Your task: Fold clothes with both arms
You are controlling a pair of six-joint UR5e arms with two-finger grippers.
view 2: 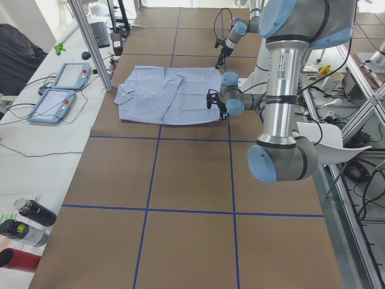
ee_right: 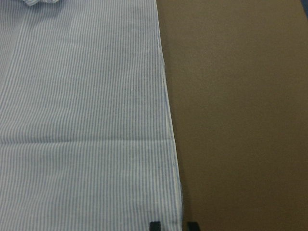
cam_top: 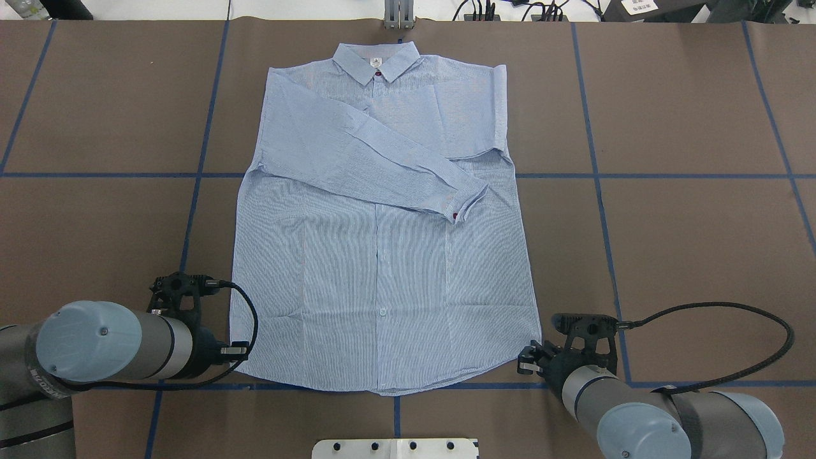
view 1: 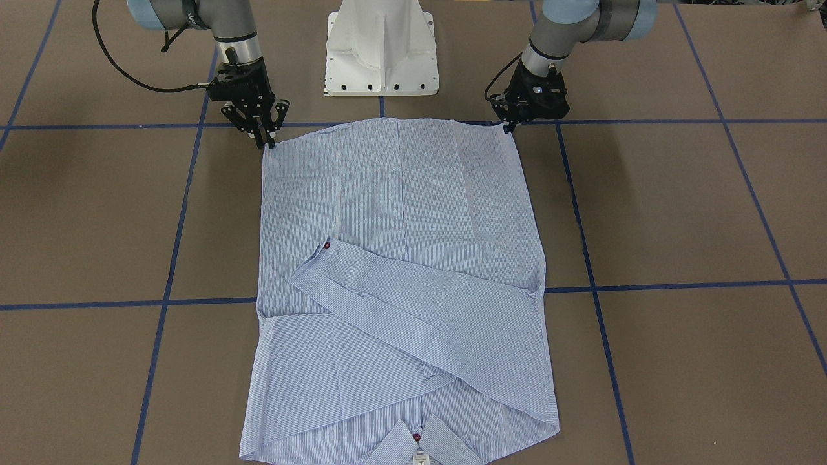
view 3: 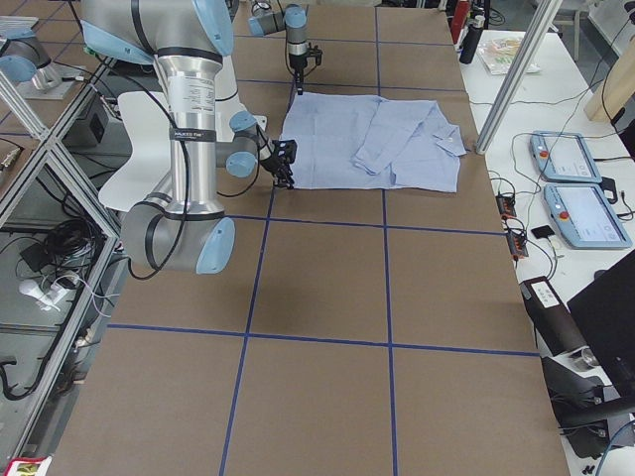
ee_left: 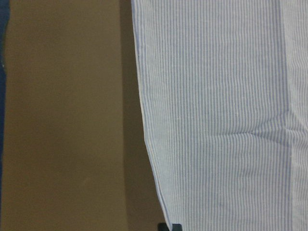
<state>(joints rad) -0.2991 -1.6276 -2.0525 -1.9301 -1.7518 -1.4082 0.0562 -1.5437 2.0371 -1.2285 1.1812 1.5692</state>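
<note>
Shirt (cam_top: 382, 255) lies flat, front up, on the worktop (cam_top: 669, 255), collar near the edge farthest from the robot, both sleeves folded across the chest. Right gripper (view 1: 266, 141) stands at the hem's right corner, fingertips (ee_right: 154, 225) slightly spread astride the side seam. Left gripper (view 1: 510, 126) stands at the hem's left corner; its fingers are closed.

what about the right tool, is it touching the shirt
Cannot tell. The right wrist view shows the right tool straddling the shirt edge, but no view shows contact or a gap plainly.
</note>
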